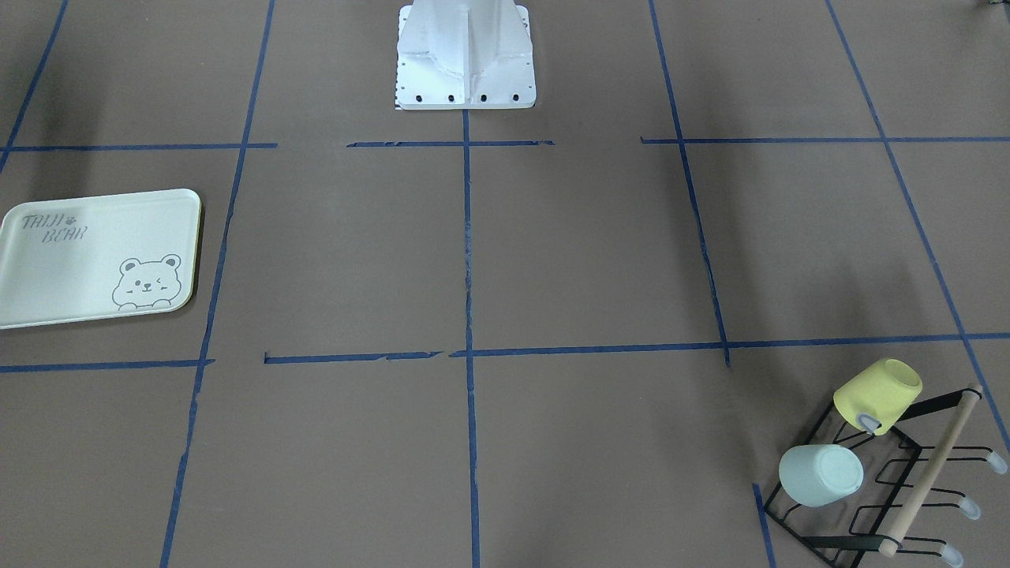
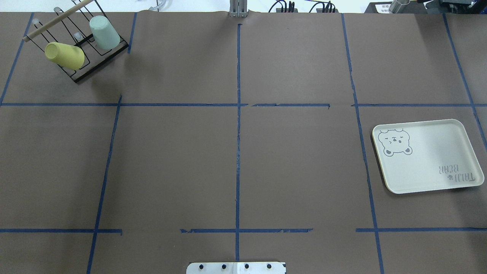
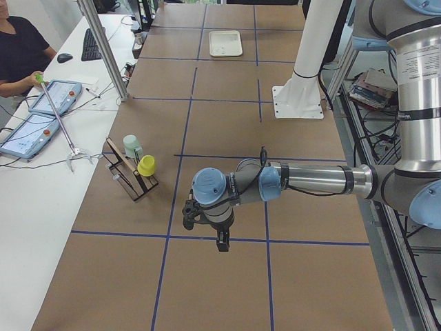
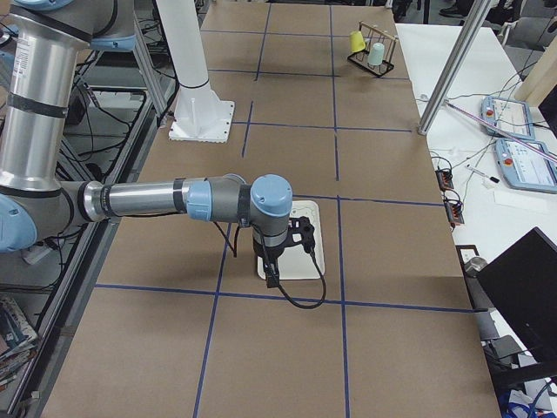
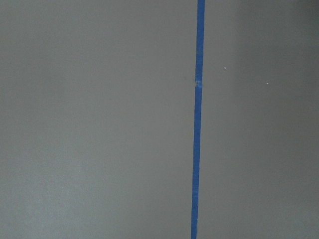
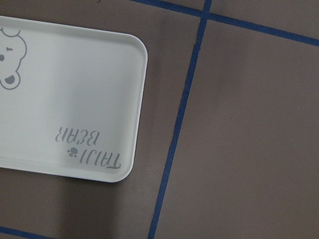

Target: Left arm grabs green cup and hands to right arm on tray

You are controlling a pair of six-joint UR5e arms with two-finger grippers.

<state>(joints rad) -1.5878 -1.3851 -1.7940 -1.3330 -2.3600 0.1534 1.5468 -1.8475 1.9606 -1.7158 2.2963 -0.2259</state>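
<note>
Nearest us, the left gripper point(image 3: 221, 240) hangs over bare table point(image 2: 171, 163); we cannot tell how far its jaws are parted. The right gripper point(image 4: 271, 277) hovers above the tray point(image 2: 430, 152), and its opening is just as unreadable. In the far left corner, the green cup point(image 2: 104, 32) sits tilted, apparently over a prong of the wire rack point(image 2: 101, 64), near the yellow cup point(image 2: 64, 55).

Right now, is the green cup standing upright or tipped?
Tipped. The green cup sits at a slant on the wire rack, beside the yellow cup, which is slanted too.
</note>
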